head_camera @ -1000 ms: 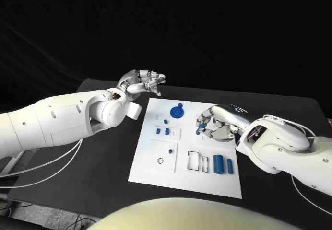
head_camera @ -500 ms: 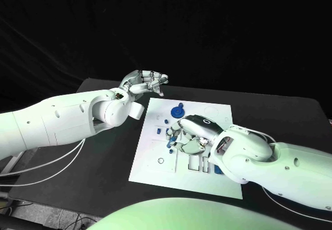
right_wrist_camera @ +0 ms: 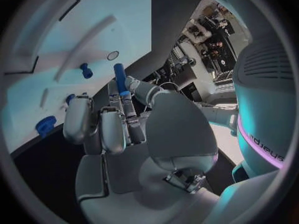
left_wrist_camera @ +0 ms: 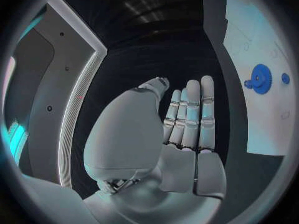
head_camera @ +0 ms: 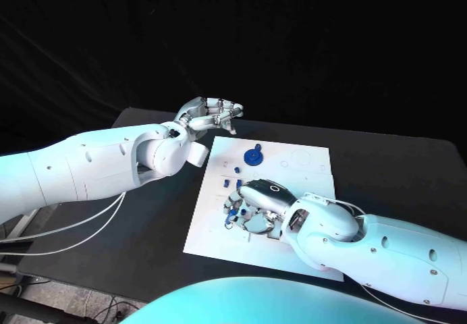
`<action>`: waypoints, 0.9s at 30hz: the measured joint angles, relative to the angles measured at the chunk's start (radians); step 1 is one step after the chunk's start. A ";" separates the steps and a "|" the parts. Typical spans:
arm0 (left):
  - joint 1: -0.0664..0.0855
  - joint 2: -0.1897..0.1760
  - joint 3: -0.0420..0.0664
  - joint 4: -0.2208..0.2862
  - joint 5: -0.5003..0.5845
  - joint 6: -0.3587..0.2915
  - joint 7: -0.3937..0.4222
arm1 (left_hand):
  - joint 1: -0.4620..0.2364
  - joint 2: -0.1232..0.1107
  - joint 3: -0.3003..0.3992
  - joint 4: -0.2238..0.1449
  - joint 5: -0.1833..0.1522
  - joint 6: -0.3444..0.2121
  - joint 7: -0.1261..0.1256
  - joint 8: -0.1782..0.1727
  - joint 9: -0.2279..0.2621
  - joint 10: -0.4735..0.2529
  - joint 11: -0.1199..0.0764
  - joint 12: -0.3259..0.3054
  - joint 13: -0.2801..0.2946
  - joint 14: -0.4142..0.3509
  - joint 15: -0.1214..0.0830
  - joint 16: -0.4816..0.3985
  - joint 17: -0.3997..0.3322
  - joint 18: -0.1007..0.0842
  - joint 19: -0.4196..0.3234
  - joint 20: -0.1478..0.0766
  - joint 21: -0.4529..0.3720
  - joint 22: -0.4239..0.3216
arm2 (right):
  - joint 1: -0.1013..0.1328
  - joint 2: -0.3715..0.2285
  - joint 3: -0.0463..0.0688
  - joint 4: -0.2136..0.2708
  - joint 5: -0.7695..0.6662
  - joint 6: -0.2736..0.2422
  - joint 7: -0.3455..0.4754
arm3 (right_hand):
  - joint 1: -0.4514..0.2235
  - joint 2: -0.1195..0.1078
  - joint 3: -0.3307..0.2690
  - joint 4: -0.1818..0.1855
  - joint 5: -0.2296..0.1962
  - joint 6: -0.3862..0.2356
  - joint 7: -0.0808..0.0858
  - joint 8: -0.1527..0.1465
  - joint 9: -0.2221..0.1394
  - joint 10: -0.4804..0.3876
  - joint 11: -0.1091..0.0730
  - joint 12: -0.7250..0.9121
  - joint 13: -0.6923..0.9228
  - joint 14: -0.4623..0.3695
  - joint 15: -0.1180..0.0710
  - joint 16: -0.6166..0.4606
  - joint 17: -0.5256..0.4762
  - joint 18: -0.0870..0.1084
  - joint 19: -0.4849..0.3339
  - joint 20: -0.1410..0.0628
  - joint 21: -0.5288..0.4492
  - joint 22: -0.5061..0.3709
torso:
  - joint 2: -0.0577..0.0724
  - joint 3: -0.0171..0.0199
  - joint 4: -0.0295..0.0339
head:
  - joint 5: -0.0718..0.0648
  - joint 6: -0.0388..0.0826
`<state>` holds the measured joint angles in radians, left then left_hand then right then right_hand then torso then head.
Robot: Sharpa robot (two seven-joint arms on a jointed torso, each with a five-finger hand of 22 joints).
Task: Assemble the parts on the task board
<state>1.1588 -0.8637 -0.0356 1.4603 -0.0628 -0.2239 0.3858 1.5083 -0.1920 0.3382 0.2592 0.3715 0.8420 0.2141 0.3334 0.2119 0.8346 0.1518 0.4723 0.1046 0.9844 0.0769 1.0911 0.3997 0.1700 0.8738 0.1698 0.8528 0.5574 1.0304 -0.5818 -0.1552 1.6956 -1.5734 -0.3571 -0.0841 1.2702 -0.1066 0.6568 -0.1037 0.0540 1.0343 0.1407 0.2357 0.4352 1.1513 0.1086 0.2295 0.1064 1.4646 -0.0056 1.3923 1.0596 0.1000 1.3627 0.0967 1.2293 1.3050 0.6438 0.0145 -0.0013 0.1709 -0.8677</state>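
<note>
Right hand [head_camera: 255,202] is down over the near-left part of the task board [head_camera: 301,158], and it's got a small blue peg [right_wrist_camera: 119,77] pinched between thumb and fingers [right_wrist_camera: 127,109]; the wrist view shows the peg sticking out past the fingertips toward the white plate. Can't tell from the head view whether the peg tip touches the board, since the hand covers that spot.

Left hand [head_camera: 206,113] is up off the board, near the desk's [head_camera: 389,162] far-left corner, just past the board's far-left corner. Its fingers [left_wrist_camera: 193,114] are straight and side by side with the thumb tucked close, holding nothing.

On the board itself: a blue gear [head_camera: 253,156] sits toward the far edge, with a small blue knob [left_wrist_camera: 285,78] just beside it. A couple more little blue parts [head_camera: 227,181] sit by the board's left edge, between the gear and the right hand.
</note>
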 measured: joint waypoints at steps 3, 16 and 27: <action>0.000 0.000 0.000 0.000 0.000 0.001 0.000 | 0.000 0.000 0.000 0.000 0.000 0.000 0.000 0.001 0.000 0.000 0.000 0.000 0.000 0.000 0.000 0.000 0.000 0.000 0.000 0.000 0.000 0.000 | -0.007 0.010 -0.001 -0.013 -0.005 0.005 0.001 | 0.000 0.000 0.000 0.000 0.000 0.000 0.000 0.000 0.000 0.000 0.000 -0.001 0.000 0.000 0.000 0.000 0.000 0.000 0.000 0.000 0.000 0.000 | 0.000 0.0007 0.0000 | 0.001 -0.001; 0.000 -0.001 0.000 0.000 0.000 0.002 -0.002 | 0.000 0.000 0.000 0.000 0.000 -0.007 0.000 0.004 0.000 -0.004 0.004 0.000 0.000 0.000 0.000 0.000 0.000 0.000 0.000 0.000 0.000 0.001 | -0.016 0.021 -0.002 -0.041 -0.025 0.026 0.001 | 0.000 0.000 0.000 0.000 0.000 -0.001 0.001 0.000 0.000 0.000 0.000 0.003 -0.001 0.000 0.000 0.000 0.000 0.000 0.000 0.000 0.000 0.000 | 0.001 0.0007 0.0001 | -0.003 -0.002; 0.000 -0.002 0.000 0.001 0.001 0.002 -0.003 | 0.000 0.000 0.000 0.000 0.000 -0.007 0.000 0.004 0.000 -0.004 0.004 0.000 0.000 0.000 0.000 0.000 0.000 0.000 0.000 0.000 0.000 0.001 | -0.017 0.025 -0.003 -0.046 -0.042 0.050 -0.003 | 0.000 0.000 -0.001 0.000 -0.002 -0.003 0.000 0.000 0.002 0.001 0.001 0.003 0.001 0.000 0.000 0.000 -0.001 0.000 0.000 0.000 0.000 -0.001 | 0.000 0.0003 0.0002 | -0.001 -0.005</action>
<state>1.1588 -0.8656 -0.0356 1.4610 -0.0620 -0.2216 0.3831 1.5083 -0.1920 0.3381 0.2592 0.3715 0.8348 0.2143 0.3371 0.2118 0.8309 0.1555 0.4722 0.1045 0.9844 0.0769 1.0911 0.3998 0.1700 0.8738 0.1697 0.8528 0.5584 1.0133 -0.5572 -0.1582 1.6493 -1.6153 -0.3073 -0.0876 1.2703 -0.1067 0.6563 -0.1036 0.0517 1.0312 0.1403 0.2353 0.4368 1.1525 0.1098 0.2324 0.1074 1.4646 -0.0056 1.3923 1.0585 0.1000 1.3626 0.0967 1.2293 1.3043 0.6439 0.0148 -0.0012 0.1696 -0.8725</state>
